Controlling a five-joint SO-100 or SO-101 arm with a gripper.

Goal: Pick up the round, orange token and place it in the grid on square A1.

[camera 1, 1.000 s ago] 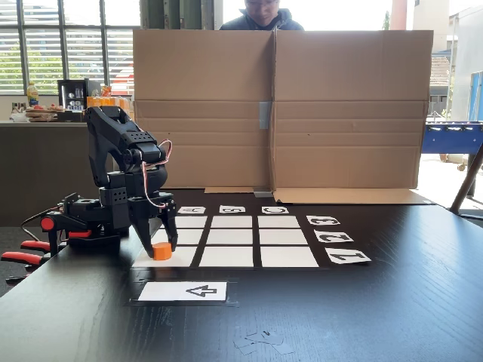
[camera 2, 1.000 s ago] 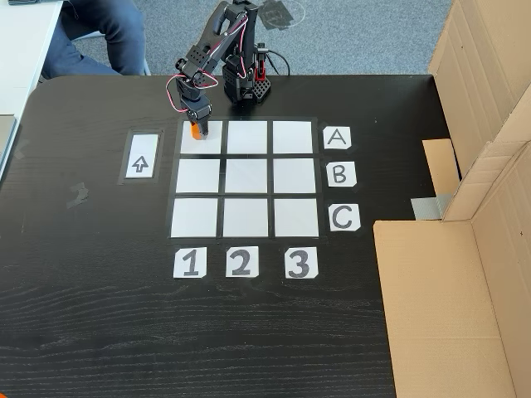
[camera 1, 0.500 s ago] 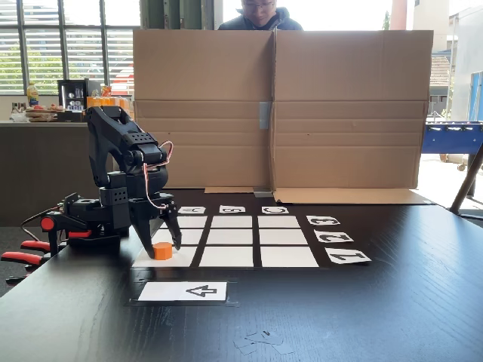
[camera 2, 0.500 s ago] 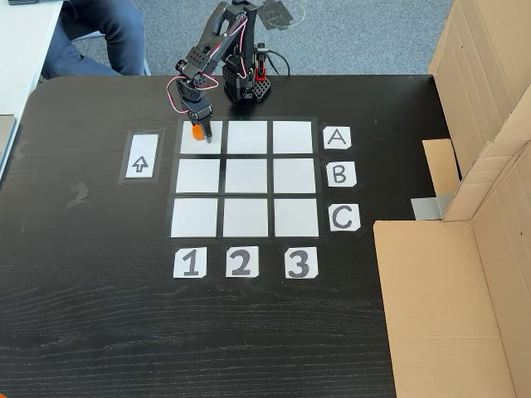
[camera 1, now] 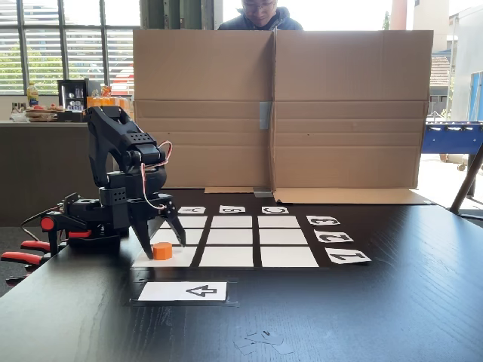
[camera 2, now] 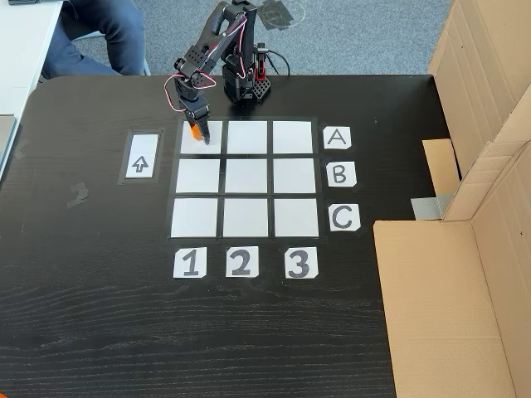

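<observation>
The orange token (camera 1: 161, 250) (camera 2: 194, 133) stands upright on square A1 (camera 1: 182, 258) (camera 2: 209, 141), the corner of the grid (camera 1: 234, 237) (camera 2: 245, 176) nearest the arm, toward that square's outer side. In both fixed views the black gripper (camera 1: 162, 240) (camera 2: 198, 129) hangs just over the token, open. Its fingers (camera 1: 144, 240) straddle the token with a gap on one side only.
A white card with a black arrow (camera 1: 183, 291) (camera 2: 141, 156) lies beside A1. The arm's base (camera 1: 90, 219) (camera 2: 242, 83) is clamped at the table edge. A cardboard screen (camera 1: 279, 105) (camera 2: 473, 232) lines the far side, with a person (camera 1: 260, 13) behind it.
The gripper was shut on the token a second ago. It has since opened wider, leaving the token standing on A1.
</observation>
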